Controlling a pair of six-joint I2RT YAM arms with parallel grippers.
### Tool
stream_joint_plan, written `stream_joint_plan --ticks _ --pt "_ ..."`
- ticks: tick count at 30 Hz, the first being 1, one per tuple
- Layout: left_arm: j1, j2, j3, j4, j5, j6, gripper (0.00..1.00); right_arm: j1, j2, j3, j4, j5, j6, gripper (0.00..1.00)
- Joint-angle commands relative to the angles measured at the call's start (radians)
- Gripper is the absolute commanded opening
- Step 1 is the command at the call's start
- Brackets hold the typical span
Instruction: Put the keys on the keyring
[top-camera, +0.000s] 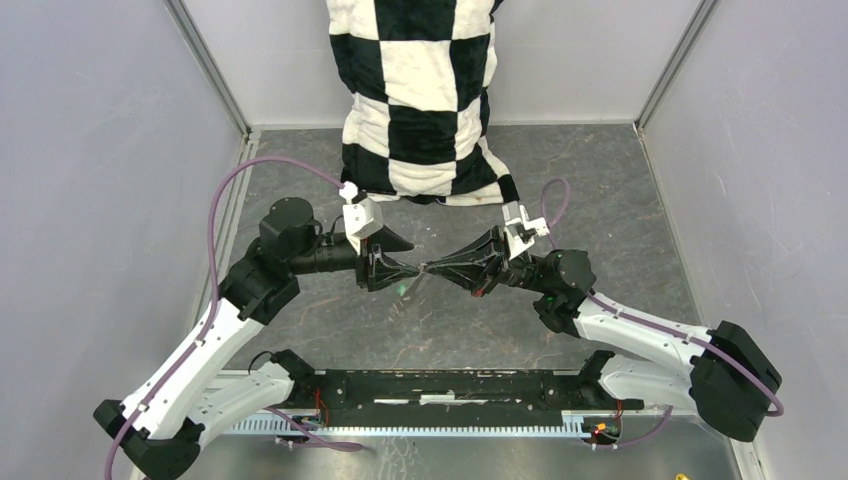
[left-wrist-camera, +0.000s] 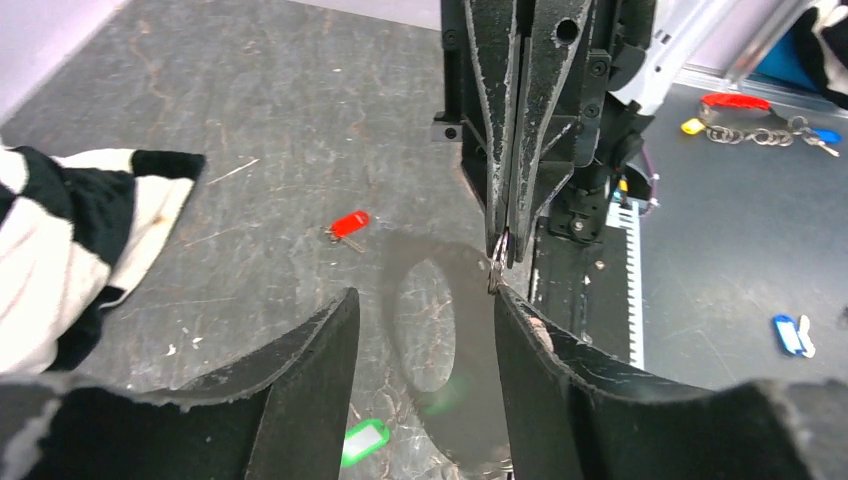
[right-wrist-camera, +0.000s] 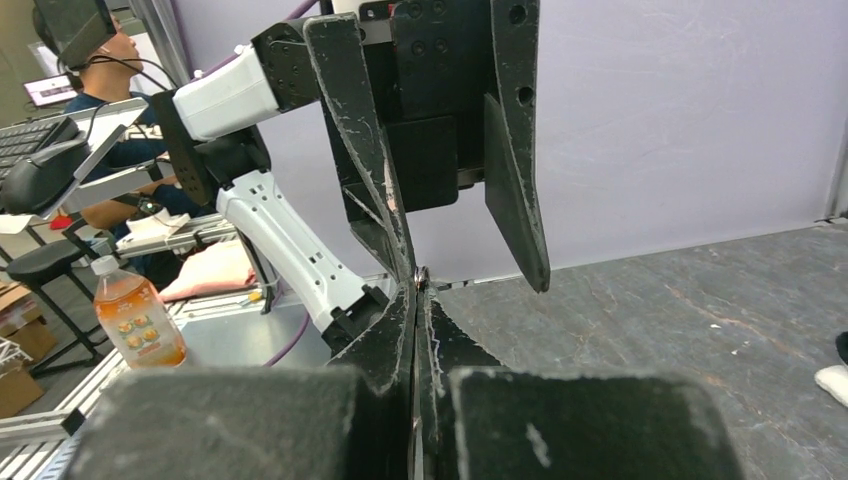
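Above the middle of the table (left-wrist-camera: 250, 120), the right claw (left-wrist-camera: 505, 232) is pinched shut on the keyring (left-wrist-camera: 498, 262), holding it in the air. The left claw (left-wrist-camera: 425, 300) faces it with jaws apart and empty, 1 finger (left-wrist-camera: 545, 360) just beside the ring. The red key (left-wrist-camera: 348, 224) and green key (left-wrist-camera: 365, 440) lie loose on the table. Neither is on the ring, so both threadings seem left to do.

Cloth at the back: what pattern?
The cloth is black-and-white checked; top external view shows it best.
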Motion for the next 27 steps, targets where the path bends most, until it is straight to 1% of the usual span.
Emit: stream_joint_plan --ticks 1,2,5,7,12,15,19,21,23,24,27 --pt "0.005 -0.046 0.008 0.000 -0.105 0.039 0.59 0.010 -0.053 0.006 -0.010 0.045 -0.070 0.00" --pt "0.005 -0.051 0.005 -0.003 -0.093 0.043 0.56 0.010 -0.054 0.006 -0.012 0.048 -0.073 0.00" --pt "0.004 -0.053 -0.014 -0.005 -0.037 0.039 0.42 0.016 -0.049 0.008 -0.006 0.054 -0.073 0.01" --pt "0.005 -0.050 -0.029 -0.001 0.009 0.035 0.37 0.018 -0.044 0.006 0.005 0.055 -0.069 0.00" --pt "0.005 -0.026 -0.030 0.000 0.080 0.012 0.34 0.022 -0.043 0.005 0.011 0.060 -0.068 0.01" --pt "0.004 -0.012 -0.023 0.001 0.149 -0.015 0.33 0.025 -0.042 0.002 0.014 0.064 -0.068 0.00" --pt "0.004 -0.011 -0.025 0.038 0.167 -0.071 0.31 0.029 -0.033 0.003 0.022 0.061 -0.066 0.01" --pt "0.005 -0.009 -0.023 0.057 0.197 -0.084 0.28 0.032 -0.030 0.004 0.027 0.061 -0.062 0.01" --pt "0.005 -0.006 -0.021 0.059 0.217 -0.110 0.24 0.034 -0.030 0.005 0.027 0.061 -0.062 0.00" --pt "0.004 -0.004 -0.021 0.058 0.221 -0.112 0.22 0.034 -0.029 0.006 0.027 0.061 -0.064 0.01" --pt "0.004 -0.002 -0.024 0.052 0.228 -0.097 0.18 0.036 -0.029 0.006 0.026 0.060 -0.064 0.01"
